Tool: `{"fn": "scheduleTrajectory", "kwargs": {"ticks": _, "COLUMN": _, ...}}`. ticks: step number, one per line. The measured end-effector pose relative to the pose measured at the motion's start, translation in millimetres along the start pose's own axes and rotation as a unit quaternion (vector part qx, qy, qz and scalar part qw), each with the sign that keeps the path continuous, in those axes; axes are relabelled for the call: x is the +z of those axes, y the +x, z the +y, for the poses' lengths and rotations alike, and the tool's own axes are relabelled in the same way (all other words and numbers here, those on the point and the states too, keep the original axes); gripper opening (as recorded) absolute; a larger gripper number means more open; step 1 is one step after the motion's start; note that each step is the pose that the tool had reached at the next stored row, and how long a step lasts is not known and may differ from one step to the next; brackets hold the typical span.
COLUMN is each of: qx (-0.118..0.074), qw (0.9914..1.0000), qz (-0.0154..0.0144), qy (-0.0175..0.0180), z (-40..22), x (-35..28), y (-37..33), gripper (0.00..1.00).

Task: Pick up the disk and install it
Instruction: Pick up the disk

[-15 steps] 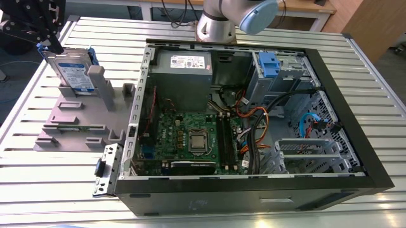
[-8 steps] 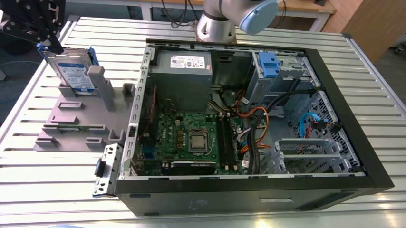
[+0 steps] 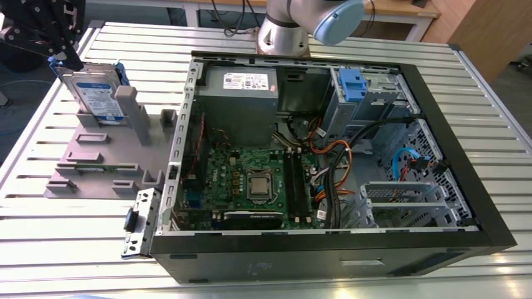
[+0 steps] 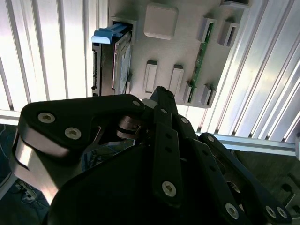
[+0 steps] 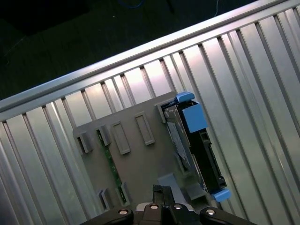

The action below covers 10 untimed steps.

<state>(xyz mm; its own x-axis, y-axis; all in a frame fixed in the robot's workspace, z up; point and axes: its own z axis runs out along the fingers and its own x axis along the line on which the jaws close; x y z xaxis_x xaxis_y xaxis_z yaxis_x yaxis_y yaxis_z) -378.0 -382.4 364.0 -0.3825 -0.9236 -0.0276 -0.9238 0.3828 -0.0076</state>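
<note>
Blue-framed disk (image 3: 94, 93) sits upright in the stand (image 3: 83, 152); we fear our gripper (image 5: 163, 197), fingers pinched together and empty, knocking it.

One disk (image 3: 93, 94), one grey stand (image 3: 90, 163), one open computer case (image 3: 316, 255)

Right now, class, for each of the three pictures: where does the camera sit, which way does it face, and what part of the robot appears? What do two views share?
Exterior view: off the arm, high up, looking down on the slatted table, the open computer case and the arm.
First wrist view: on the wrist, looking down past the gripper at the grey stand.
Second wrist view: on the wrist, looking down from behind the gripper's black linkage.
Shared: both wrist views show the disk standing on edge in the stand.
</note>
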Motion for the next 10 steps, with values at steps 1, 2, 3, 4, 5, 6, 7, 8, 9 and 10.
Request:
{"fn": "scheduleTrajectory", "kwargs": {"ticks": 1, "qx": 0.0, "qw": 1.0, "qz": 0.0, "qy": 0.0, "z": 0.0, "x": 0.0, "y": 0.0, "gripper": 0.11}}
{"fn": "scheduleTrajectory", "kwargs": {"ticks": 2, "qx": -0.001, "qw": 1.0, "qz": -0.0001, "qy": 0.0, "z": -0.1, "x": 0.1, "y": 0.0, "gripper": 0.11}}
{"fn": "scheduleTrajectory", "kwargs": {"ticks": 3, "qx": -0.001, "qw": 1.0, "qz": 0.0, "qy": 0.0, "z": 0.0, "x": 0.1, "y": 0.0, "gripper": 0.11}}
{"fn": "scheduleTrajectory", "kwargs": {"ticks": 4, "qx": -0.002, "qw": 1.0, "qz": 0.0, "qy": 0.0, "z": 0.0, "x": 0.0, "y": 0.0, "gripper": 0.11}}
{"fn": "scheduleTrajectory", "kwargs": {"ticks": 5, "qx": -0.002, "qw": 1.0, "qz": -0.0001, "qy": 0.0, "z": 0.0, "x": 0.1, "y": 0.0, "gripper": 0.11}}
{"fn": "scheduleTrajectory", "kwargs": {"ticks": 6, "qx": -0.003, "qw": 1.0, "qz": 0.0, "qy": -0.0001, "z": 0.0, "x": 0.0, "y": 0.0, "gripper": 0.11}}
{"fn": "scheduleTrajectory", "kwargs": {"ticks": 7, "qx": -0.003, "qw": 0.99999, "qz": 0.0, "qy": -0.0001, "z": 0.0, "x": 0.0, "y": 0.0, "gripper": 0.11}}
{"fn": "scheduleTrajectory", "kwargs": {"ticks": 8, "qx": -0.004, "qw": 0.99999, "qz": 0.0, "qy": -0.0001, "z": 0.0, "x": 0.0, "y": 0.0, "gripper": 0.11}}
{"fn": "scheduleTrajectory", "kwargs": {"ticks": 9, "qx": -0.004, "qw": 0.99999, "qz": 0.0, "qy": -0.0001, "z": 0.0, "x": 0.0, "y": 0.0, "gripper": 0.11}}
{"fn": "scheduleTrajectory", "kwargs": {"ticks": 10, "qx": -0.005, "qw": 0.99999, "qz": 0.0, "qy": -0.0001, "z": 0.0, "x": 0.0, "y": 0.0, "gripper": 0.11}}
